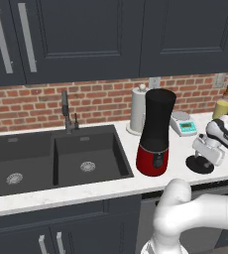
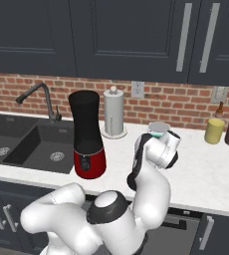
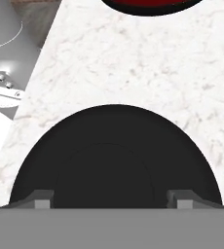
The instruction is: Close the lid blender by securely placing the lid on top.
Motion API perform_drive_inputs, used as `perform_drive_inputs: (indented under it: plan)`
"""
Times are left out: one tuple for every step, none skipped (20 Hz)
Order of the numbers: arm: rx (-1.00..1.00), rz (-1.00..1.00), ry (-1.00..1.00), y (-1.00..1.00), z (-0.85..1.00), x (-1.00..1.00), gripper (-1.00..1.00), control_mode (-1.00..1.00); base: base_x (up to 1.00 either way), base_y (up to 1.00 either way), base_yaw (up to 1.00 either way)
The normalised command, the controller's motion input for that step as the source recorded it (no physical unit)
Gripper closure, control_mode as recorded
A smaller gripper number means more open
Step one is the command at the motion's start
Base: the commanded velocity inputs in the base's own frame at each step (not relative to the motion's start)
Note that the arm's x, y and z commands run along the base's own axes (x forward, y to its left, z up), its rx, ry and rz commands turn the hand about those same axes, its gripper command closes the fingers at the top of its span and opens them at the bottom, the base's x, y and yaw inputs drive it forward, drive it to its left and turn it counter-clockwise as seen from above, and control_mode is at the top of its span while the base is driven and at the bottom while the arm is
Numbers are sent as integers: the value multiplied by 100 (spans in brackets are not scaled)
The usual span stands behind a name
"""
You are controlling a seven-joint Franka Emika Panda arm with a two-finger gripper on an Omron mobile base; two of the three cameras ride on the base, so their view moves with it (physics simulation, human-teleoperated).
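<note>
The blender (image 1: 155, 133) stands on the white counter, its black jar open at the top above the red base (image 2: 90, 163). To its right the lid (image 1: 199, 165) lies flat on the counter, a black disc. My gripper (image 1: 204, 157) points down right over it. In the hand view the lid (image 3: 116, 155) spreads wide below me, and my gripper (image 3: 114, 199) is open, with its fingertips (image 3: 43, 198) spread to either side of the lid's raised centre. The blender's red base (image 3: 150, 4) shows at the top edge.
A white paper towel roll (image 1: 138, 110) and a grey scale (image 1: 184, 124) stand behind the blender. The dark sink (image 1: 56, 158) with its faucet (image 1: 66, 111) lies to the left. Bottles (image 1: 221, 108) stand at the back right. The counter's front edge (image 1: 86, 191) runs close to the lid.
</note>
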Motion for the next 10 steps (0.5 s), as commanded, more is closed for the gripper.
perform_drive_inputs:
  plan:
    - [0,0,0,0,0,0,100,-100,0,0,0]
    - [0,0,-1,0,0,0,100,-100,0,0,0]
    - [0,0,0,0,0,0,100,-100,0,0,0]
    - [0,0,0,0,0,0,100,-100,0,0,0]
    - [0,0,0,0,0,0,100,-100,0,0,0]
    - [0,0,0,0,0,0,100,-100,0,0,0]
    - [0,0,0,0,0,0,100,-100,0,0,0]
    - [0,0,0,0,2,0,100,-100,0,0,0]
    - [0,0,-4,0,13,0,100,-100,0,0,0]
    - [0,0,-10,0,26,-3,100,-100,0,0,0]
